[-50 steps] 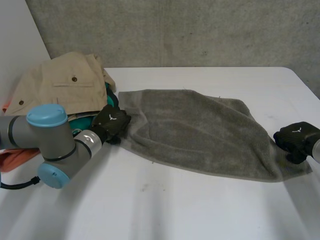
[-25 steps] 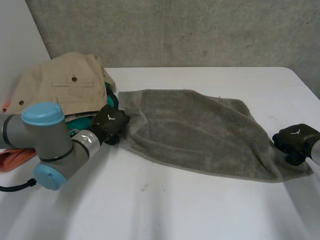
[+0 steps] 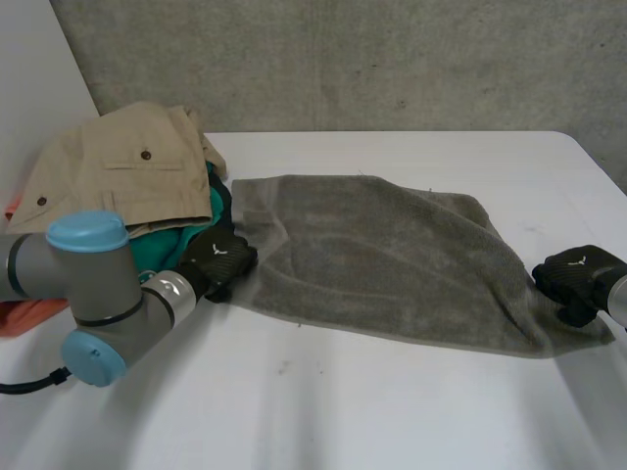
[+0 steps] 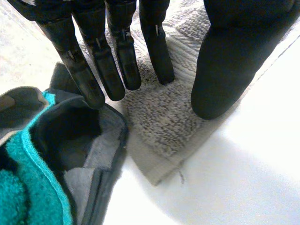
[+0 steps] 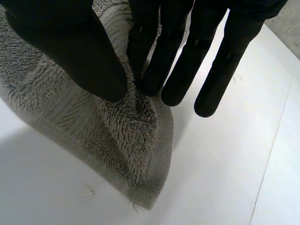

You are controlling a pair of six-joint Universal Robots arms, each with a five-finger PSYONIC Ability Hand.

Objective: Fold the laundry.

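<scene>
Right wrist view: towel (image 5: 117, 131) corner (bunched) pinched in right hand (image 5: 70, 47).

One grey towel (image 3: 382, 264), one beige garment (image 3: 118, 171), one teal garment (image 3: 162, 250), two hands (image 3: 220, 257) (image 3: 573, 279), one table (image 3: 392, 411).

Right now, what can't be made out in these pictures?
Orange cloth: head view, cut by the edge and covered by the left arm.
Teal garment: head view, mostly under the beige garment; its kind is unclear.
Grey towel: head view, single or doubled unclear; its underside lies on the table.
</scene>
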